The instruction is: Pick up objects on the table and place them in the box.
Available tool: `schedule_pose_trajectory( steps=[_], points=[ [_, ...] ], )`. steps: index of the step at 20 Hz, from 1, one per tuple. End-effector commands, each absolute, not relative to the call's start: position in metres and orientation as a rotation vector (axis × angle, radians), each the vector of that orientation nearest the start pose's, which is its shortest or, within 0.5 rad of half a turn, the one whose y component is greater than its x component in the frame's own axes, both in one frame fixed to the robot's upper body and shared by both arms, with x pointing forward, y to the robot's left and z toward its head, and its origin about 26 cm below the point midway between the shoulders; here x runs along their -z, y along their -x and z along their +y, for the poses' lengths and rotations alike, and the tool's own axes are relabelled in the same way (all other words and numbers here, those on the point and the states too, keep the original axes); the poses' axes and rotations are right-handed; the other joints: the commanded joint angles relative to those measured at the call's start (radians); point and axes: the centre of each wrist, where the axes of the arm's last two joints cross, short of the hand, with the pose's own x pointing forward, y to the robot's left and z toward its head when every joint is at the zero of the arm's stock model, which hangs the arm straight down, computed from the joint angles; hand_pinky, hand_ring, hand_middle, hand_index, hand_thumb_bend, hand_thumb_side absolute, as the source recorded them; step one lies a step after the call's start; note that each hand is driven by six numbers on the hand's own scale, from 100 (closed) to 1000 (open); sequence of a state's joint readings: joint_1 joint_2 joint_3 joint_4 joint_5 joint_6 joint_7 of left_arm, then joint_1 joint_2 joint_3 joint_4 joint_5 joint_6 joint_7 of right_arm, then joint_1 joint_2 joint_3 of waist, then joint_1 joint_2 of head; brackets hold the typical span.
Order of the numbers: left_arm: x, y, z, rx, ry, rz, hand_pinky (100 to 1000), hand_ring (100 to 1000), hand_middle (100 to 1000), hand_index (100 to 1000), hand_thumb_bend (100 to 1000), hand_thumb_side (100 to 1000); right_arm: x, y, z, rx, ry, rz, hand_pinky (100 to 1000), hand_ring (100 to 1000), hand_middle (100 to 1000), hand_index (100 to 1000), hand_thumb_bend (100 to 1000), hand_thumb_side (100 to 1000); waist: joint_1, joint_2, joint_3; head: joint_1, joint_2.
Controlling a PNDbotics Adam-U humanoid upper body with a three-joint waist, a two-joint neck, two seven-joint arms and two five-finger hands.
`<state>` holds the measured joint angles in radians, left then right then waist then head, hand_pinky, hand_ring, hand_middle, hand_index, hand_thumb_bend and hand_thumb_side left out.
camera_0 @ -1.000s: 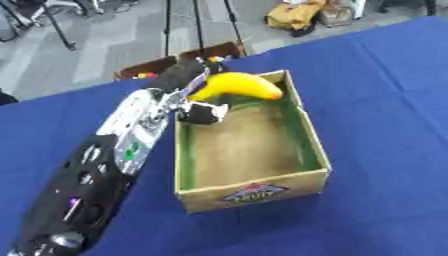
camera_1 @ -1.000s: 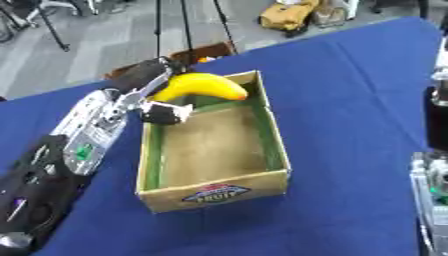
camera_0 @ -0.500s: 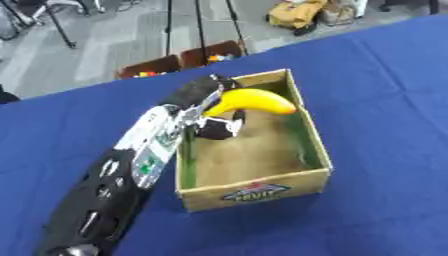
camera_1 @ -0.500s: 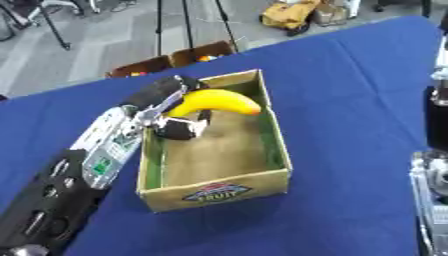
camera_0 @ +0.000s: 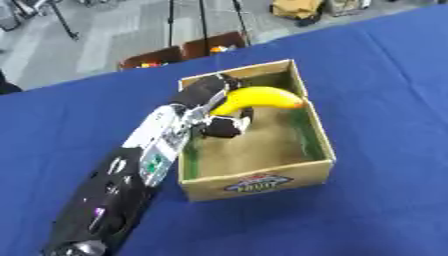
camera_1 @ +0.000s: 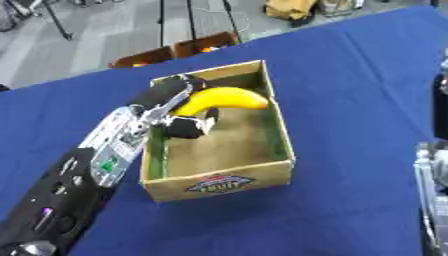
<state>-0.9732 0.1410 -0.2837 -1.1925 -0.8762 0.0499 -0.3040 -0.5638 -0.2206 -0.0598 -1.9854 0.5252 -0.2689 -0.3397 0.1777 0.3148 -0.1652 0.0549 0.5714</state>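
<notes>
The left hand (camera_0: 213, 107) reaches in over the left wall of the box (camera_0: 262, 178), its fingers curled round the left end of the banana (camera_0: 254, 98), which hangs above the far half of the box interior. The box stands near the far edge of the blue table (camera_0: 385, 90), with bare cloth on its near and right sides. The right arm (camera_1: 435, 165) shows at the right edge; its hand state cannot be told.

Yellow banana (camera_0: 254, 98) held over open cardboard box (camera_0: 262, 180), blue table
</notes>
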Motion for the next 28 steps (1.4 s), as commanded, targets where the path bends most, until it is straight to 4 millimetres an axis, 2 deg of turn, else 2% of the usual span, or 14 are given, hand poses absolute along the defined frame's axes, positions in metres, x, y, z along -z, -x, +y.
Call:
schedule_pose_trajectory(
  steps=[1, 4, 10, 15, 28],
  points=[
    [-0.226, -0.440, 0.099, 1.444, -0.732, -1.772, 467, 606, 714, 825, 100, 554, -0.277, -0.314, -0.229, 0.135, -0.839, 3.180, 772, 854, 622, 881, 100, 944, -0.012, -0.016, 0.002, 0.007, 0.012],
    [-0.226, -0.440, 0.099, 1.503, -0.737, -1.707, 565, 710, 780, 877, 100, 586, -0.277, -0.314, -0.229, 0.130, -0.833, 3.184, 772, 854, 621, 882, 100, 943, -0.011, -0.016, 0.002, 0.006, 0.012],
    [-0.232, -0.437, 0.101, 1.597, -0.796, -1.579, 706, 853, 881, 956, 100, 574, -0.277, -0.314, -0.229, 0.124, -0.831, 3.186, 772, 854, 621, 881, 100, 943, -0.012, -0.016, 0.004, 0.006, 0.007],
    [-0.238, -0.434, 0.102, 1.609, -0.846, -1.539, 707, 858, 874, 952, 100, 556, -0.277, -0.314, -0.229, 0.120, -0.830, 3.187, 771, 853, 620, 881, 100, 944, -0.013, -0.017, 0.006, 0.006, 0.001],
    [-0.259, -0.421, 0.100, 1.571, -0.888, -1.652, 674, 832, 845, 926, 100, 504, -0.277, -0.314, -0.228, 0.106, -0.826, 3.187, 770, 852, 621, 879, 100, 944, -0.018, -0.019, 0.009, 0.009, -0.004]
  ],
)
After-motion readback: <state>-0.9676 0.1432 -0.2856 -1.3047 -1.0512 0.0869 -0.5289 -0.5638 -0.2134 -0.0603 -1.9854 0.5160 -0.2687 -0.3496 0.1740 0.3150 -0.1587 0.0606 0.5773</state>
